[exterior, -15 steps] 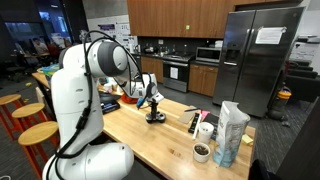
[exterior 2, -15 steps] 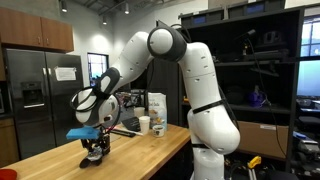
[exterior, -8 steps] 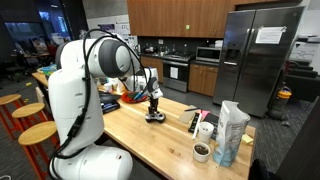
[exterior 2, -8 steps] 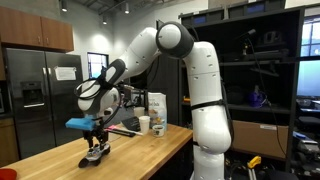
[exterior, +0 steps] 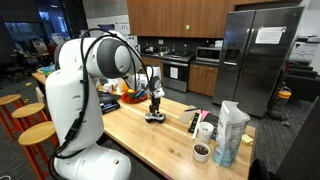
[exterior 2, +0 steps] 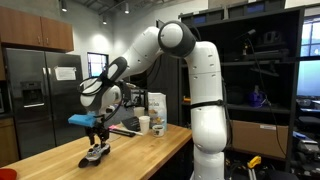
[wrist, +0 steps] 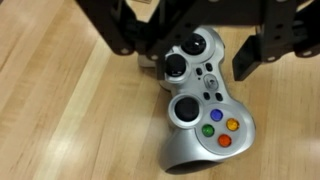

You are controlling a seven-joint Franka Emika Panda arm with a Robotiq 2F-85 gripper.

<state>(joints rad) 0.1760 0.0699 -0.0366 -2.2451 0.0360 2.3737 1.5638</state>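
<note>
While the silver plastic gamepad with coloured buttons (wrist: 205, 105) rests on the light wooden table (wrist: 60, 110), the gripper (wrist: 192, 52) has its jaws closed on the gamepad's upper end.

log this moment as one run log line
end effector: shut on game controller | surface: wooden table | far end of table: bag

Wooden counter (exterior: 150, 140) w/ tall bag (exterior: 231, 130), cup (exterior: 201, 151) nr it; steel fridge (exterior: 258, 55) behind, stools (exterior: 38, 133) alongside
</note>
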